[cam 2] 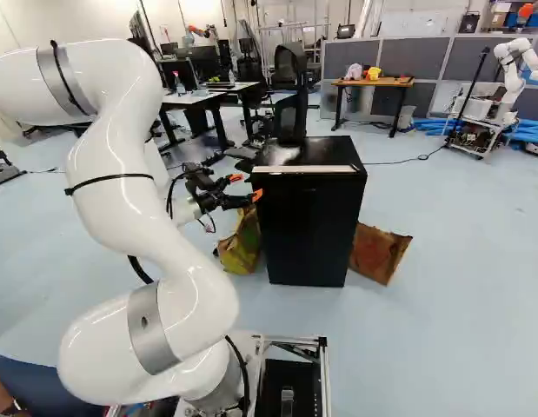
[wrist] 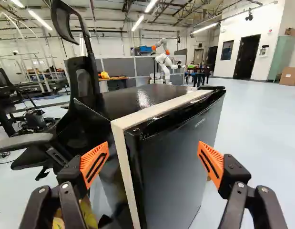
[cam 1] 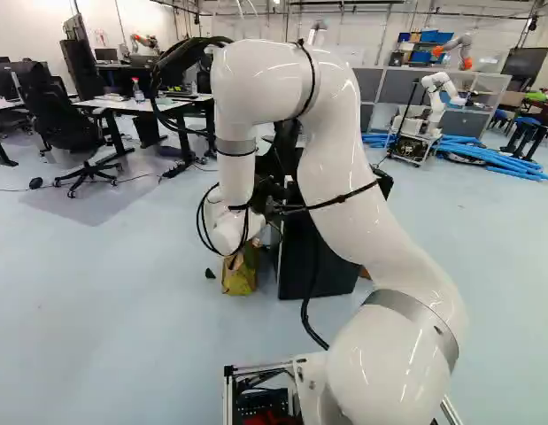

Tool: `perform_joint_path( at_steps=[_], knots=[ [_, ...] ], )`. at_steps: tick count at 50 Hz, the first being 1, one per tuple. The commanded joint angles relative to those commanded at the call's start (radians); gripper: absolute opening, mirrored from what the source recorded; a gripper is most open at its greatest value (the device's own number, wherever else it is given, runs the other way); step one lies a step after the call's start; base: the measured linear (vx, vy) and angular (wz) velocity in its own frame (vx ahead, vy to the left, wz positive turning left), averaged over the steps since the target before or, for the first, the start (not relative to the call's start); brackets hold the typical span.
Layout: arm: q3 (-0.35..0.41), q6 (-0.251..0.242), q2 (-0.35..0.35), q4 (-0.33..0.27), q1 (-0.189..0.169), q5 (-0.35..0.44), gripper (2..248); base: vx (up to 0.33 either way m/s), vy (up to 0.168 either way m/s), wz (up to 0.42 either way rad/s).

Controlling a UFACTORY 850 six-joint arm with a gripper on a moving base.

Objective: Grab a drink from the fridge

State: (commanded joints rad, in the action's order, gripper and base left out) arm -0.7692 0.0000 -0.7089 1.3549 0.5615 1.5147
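Jaws wide, nothing gripped; orange pads [wrist: 91, 158] well apart, black mini fridge [cam 2: 308, 230] just ahead, door-side corner showing between them. Can't tell if either pad touches it. Fridge is upright on the floor [cam 2: 460, 304], right of the jaws in the right base view, partly behind the arm [cam 1: 349, 177] in the left base view. Its door [wrist: 180, 162] looks closed, pale strip [wrist: 124, 164] along the edge; interior hidden. Yellow-green bag [cam 2: 241, 248] on one side, brown cardboard [cam 2: 377, 252] on the other, office chair [cam 2: 290, 82] behind.
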Motion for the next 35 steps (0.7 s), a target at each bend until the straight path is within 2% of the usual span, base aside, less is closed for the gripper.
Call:
perform_joint_path(
  at_steps=[35],
  knots=[
    [-0.015, 0.000, -0.007, 0.000, -0.043, 0.000, 247, 0.000, 0.000, 0.000]
  ],
)
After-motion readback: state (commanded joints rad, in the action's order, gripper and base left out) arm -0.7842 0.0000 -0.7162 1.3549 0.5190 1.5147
